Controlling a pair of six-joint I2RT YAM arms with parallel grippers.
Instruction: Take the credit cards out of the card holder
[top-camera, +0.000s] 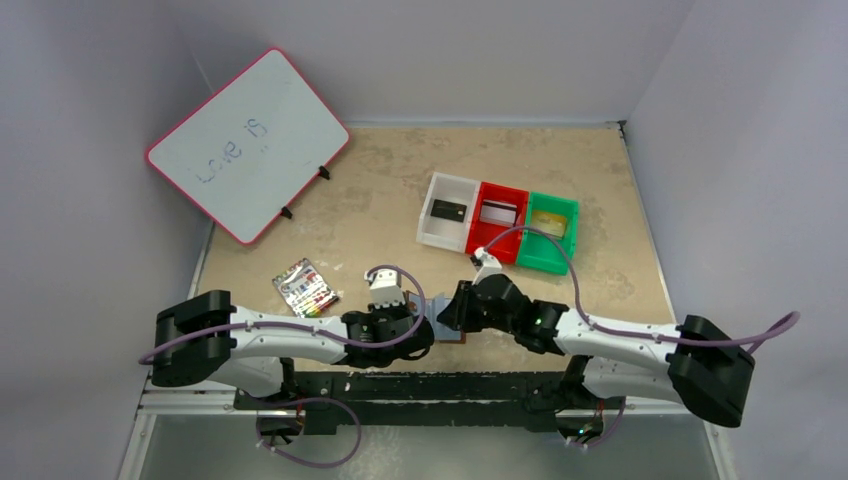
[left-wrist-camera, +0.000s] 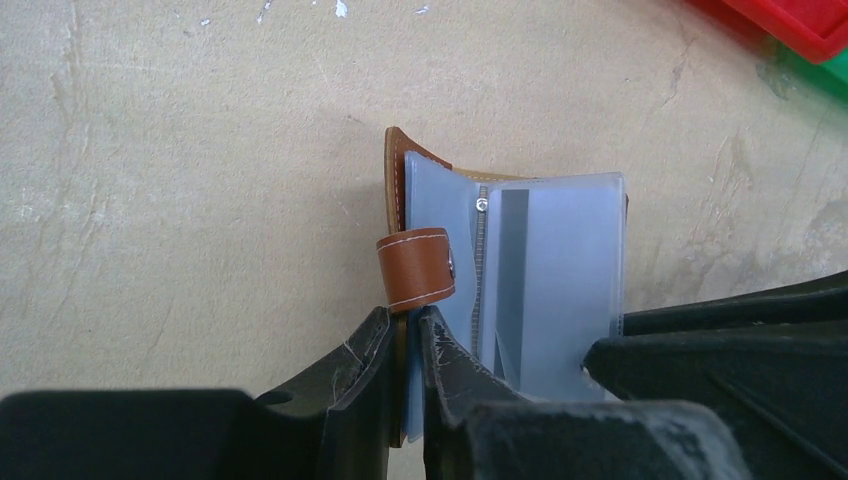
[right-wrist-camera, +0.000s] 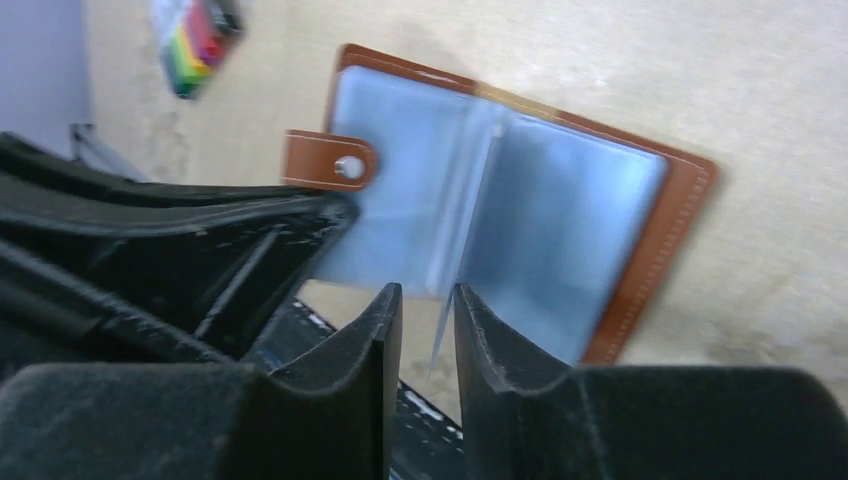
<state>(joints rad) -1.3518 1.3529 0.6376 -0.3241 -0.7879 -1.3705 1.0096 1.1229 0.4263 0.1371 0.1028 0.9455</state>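
The brown leather bifold card holder (right-wrist-camera: 560, 230) lies spread open at the near edge of the beige desk (top-camera: 400, 180), between the two arms. Its shiny bluish clear plastic sleeves (left-wrist-camera: 570, 260) face up and its brown snap tab (left-wrist-camera: 415, 268) hangs undone. Whether it rests on the desk or is raised just clear of it, I cannot tell. The sleeves look empty, as far as the glare lets me judge.

The left end effector (left-wrist-camera: 405, 330) is pressed together on the holder's edge just below the tab, with leather and a sleeve leaf caught in the thin slit between its fingers. This grip seems meant to anchor the holder and keep it open. The right end effector (right-wrist-camera: 428, 305) faces it from the other side with its fingers narrowly apart. One loose sleeve leaf stands in the gap without being pinched, as if it were fanning the leaves to check them.

Farther back, three small plastic bins stand side by side. The white bin (top-camera: 440, 243) holds a black card (top-camera: 447, 211), the red bin (top-camera: 485, 240) holds a silvery grey card (top-camera: 498, 213), and the green bin (top-camera: 540, 262) holds a gold-tan card (top-camera: 549, 224). With one of the credit cards sorted into each bin, the task appears essentially done. What may remain is to let go of the holder.

A white pack with rainbow stripes (top-camera: 305, 287) lies to the left, apart from the work.
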